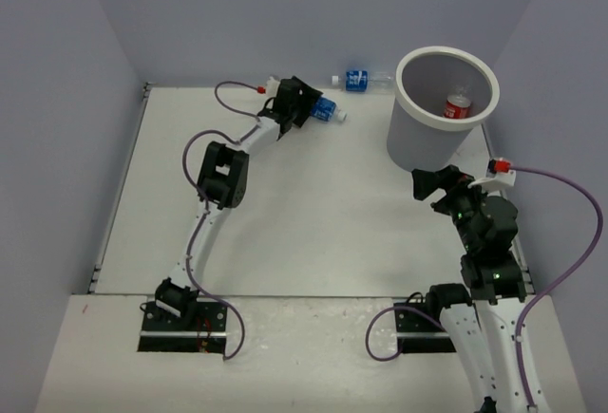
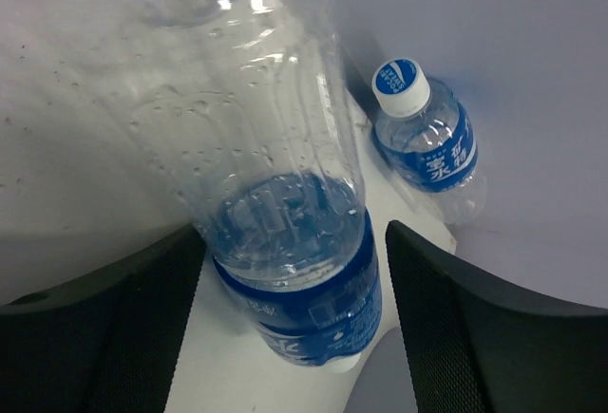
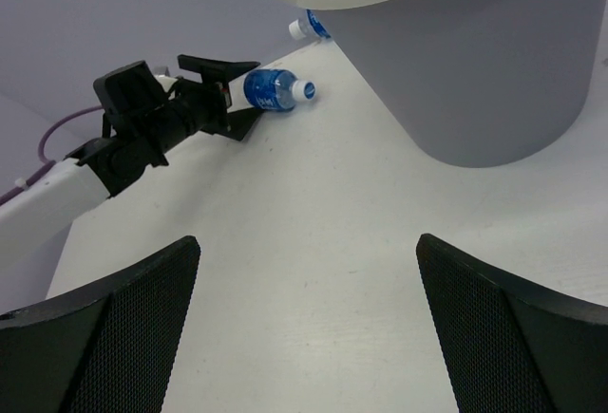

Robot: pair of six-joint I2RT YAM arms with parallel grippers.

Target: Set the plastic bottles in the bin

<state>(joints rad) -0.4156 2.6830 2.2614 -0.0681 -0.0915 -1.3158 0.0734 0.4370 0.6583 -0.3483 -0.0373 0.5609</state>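
A clear bottle with a blue label (image 1: pixel 328 112) lies on the table at the back. My left gripper (image 1: pixel 312 107) is open around it, fingers on both sides, with a gap on the right side in the left wrist view (image 2: pixel 285 242). A second blue-labelled bottle (image 1: pixel 359 79) lies by the back wall and also shows in the left wrist view (image 2: pixel 425 138). The white bin (image 1: pixel 418 138) stands at the back right with a red-labelled bottle (image 1: pixel 458 106) inside. My right gripper (image 1: pixel 425 183) is open and empty beside the bin (image 3: pixel 494 71). No other bottles are in view.
The walls close in the table at the back and on both sides. My left arm (image 3: pixel 142 128) stretches across the left of the right wrist view. Purple cables run from both wrists.
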